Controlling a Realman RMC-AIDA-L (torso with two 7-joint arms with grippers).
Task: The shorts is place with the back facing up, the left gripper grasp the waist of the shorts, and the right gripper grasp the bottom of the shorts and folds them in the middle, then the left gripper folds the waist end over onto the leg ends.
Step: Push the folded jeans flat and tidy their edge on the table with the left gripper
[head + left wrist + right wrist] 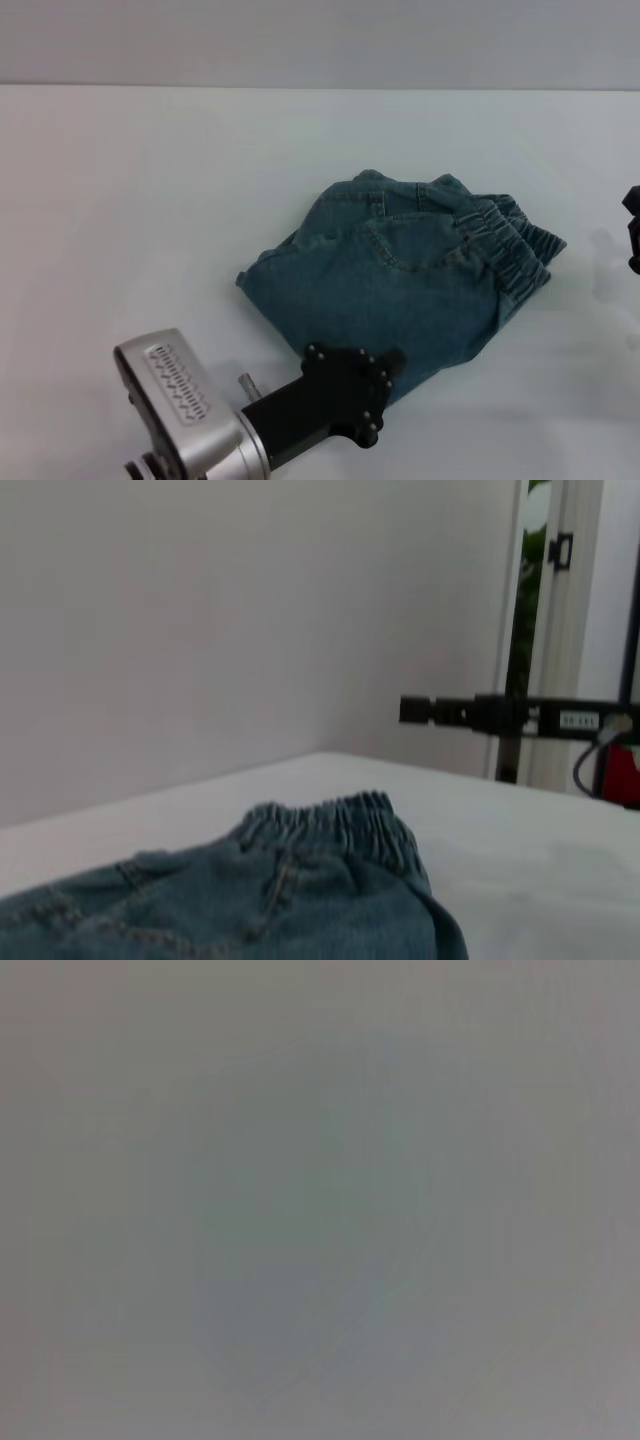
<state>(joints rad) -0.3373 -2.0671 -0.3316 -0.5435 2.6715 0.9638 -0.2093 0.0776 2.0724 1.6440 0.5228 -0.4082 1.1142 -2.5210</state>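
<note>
The shorts (400, 285) lie in a folded bundle in the middle of the white table (130, 200), a patch pocket (420, 240) facing up. The waist of the shorts (505, 245), a ruffled elastic band, is at the bundle's right end; it also shows in the left wrist view (330, 825). I cannot pick out the leg hems. My left gripper (385, 368), a black claw on a silver arm, sits low at the bundle's near edge and touches the denim. Only a sliver of my right gripper (632, 230) shows at the right edge of the head view, away from the cloth.
In the left wrist view my right gripper reaches in level from the right over the table, with a pale wall (200, 630) behind. The right wrist view holds only a plain grey surface.
</note>
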